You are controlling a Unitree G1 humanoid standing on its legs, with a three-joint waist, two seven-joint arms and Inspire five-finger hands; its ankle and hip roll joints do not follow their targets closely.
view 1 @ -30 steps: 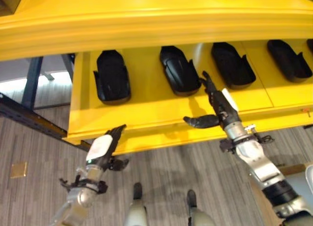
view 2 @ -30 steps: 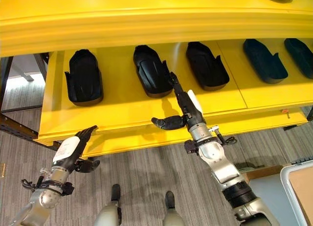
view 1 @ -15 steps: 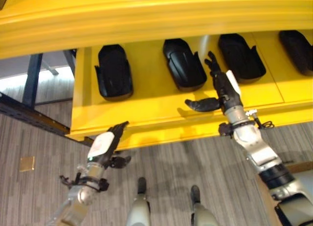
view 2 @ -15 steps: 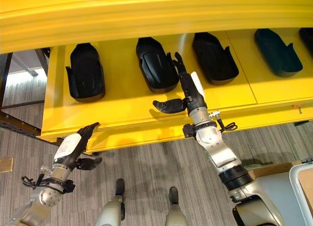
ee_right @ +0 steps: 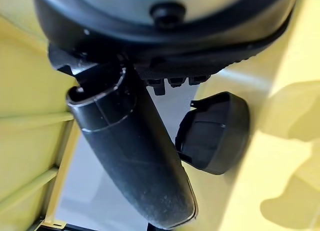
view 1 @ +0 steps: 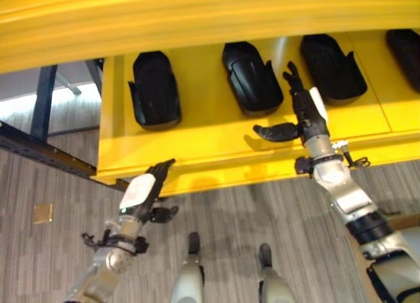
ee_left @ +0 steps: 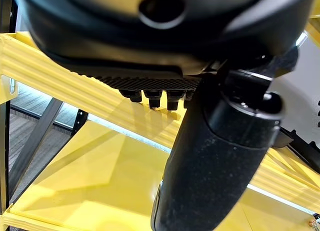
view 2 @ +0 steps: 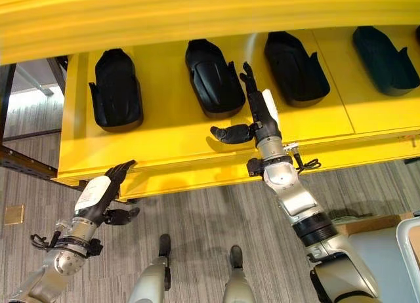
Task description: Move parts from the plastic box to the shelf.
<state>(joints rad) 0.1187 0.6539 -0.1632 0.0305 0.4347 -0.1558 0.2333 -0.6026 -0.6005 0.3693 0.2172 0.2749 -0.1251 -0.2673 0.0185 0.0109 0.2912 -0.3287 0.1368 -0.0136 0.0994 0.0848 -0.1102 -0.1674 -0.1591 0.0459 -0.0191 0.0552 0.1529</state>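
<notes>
Several black moulded parts lie in a row on the yellow shelf (view 1: 197, 139): one at the left (view 1: 155, 90), one in the middle (view 1: 251, 78), and others (view 1: 333, 67) further right. My right hand (view 1: 303, 116) reaches over the shelf between the middle part and the one to its right. It is open, fingers straight and thumb (view 1: 275, 131) spread, and it holds nothing. In the right wrist view a black part (ee_right: 215, 133) shows past the thumb (ee_right: 130, 156). My left hand (view 1: 141, 195) hangs open and empty below the shelf's front edge, over the floor.
An upper yellow shelf board (view 1: 197, 21) overhangs the parts. A dark blue metal frame (view 1: 39, 106) stands at the left over the grey floor. The corner of a pale box (view 2: 413, 250) shows at the lower right.
The camera has shifted. My right hand has reached a little deeper over the shelf, still open beside the middle part. My left hand keeps its place under the front edge.
</notes>
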